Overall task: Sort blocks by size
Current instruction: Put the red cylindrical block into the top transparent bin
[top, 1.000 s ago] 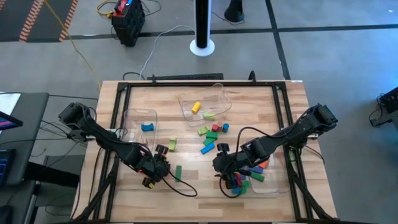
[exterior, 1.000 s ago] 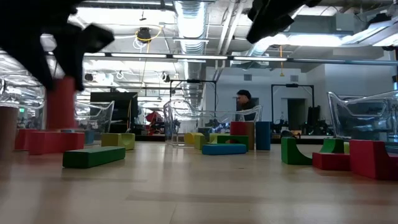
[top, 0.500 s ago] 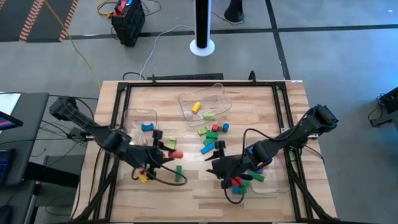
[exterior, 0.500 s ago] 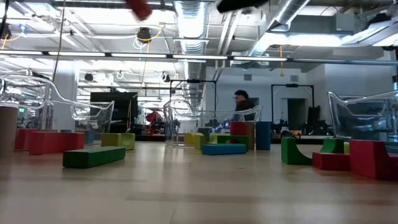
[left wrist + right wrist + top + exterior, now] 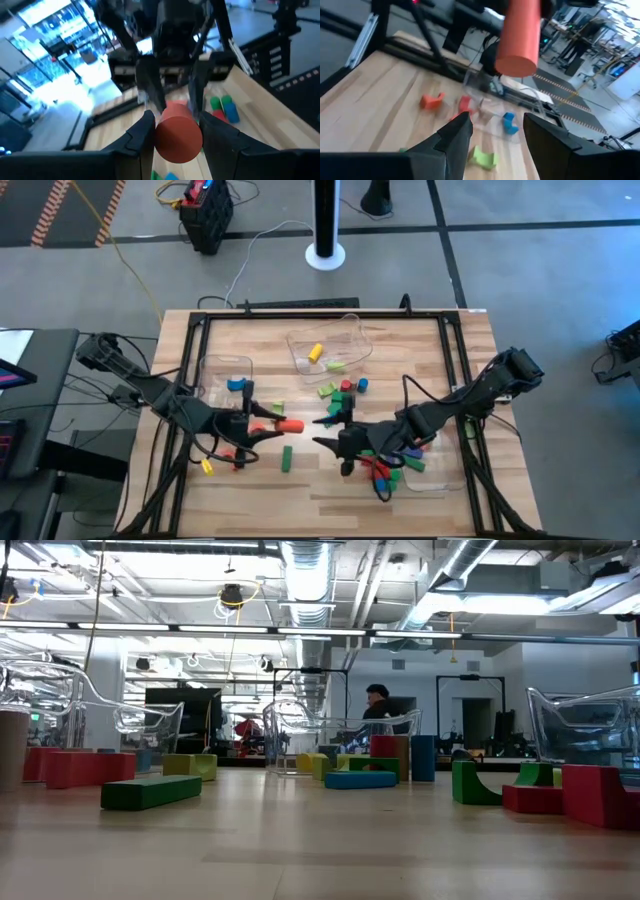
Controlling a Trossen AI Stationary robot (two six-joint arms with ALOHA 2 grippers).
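My left gripper (image 5: 272,426) is shut on a red cylinder (image 5: 289,425), held above the table's near middle; it shows end-on at the middle of the left wrist view (image 5: 179,137). My right gripper (image 5: 325,430) faces it from the right, open, its fingers just short of the cylinder's free end and apart from it. In the right wrist view the cylinder (image 5: 520,35) hangs above and beyond those fingers (image 5: 457,132). A green bar (image 5: 286,458) lies flat below, and a heap of loose blocks (image 5: 342,395) rests mid-table. Neither gripper shows in the low view. My left gripper pinches the cylinder's curved sides (image 5: 159,132) between its two fingers. The fingers come about level from the table's left and lie along the cylinder. Its free end (image 5: 298,426) sticks out past them toward the right. The cylinder is lifted clear, roughly level.
Three clear bins stand on the table: one at the far middle (image 5: 345,330) with a yellow and a green block, one at the left (image 5: 212,365) with a blue block, one at the near right (image 5: 448,470) with several blocks. A black frame (image 5: 300,310) rims the table.
My left gripper has risen from the table with the red cylinder and tipped from pointing down to about level; the cylinder, upright before, now lies level, clear of the table, pointing right. My right gripper has risen a little and tipped up to face it.
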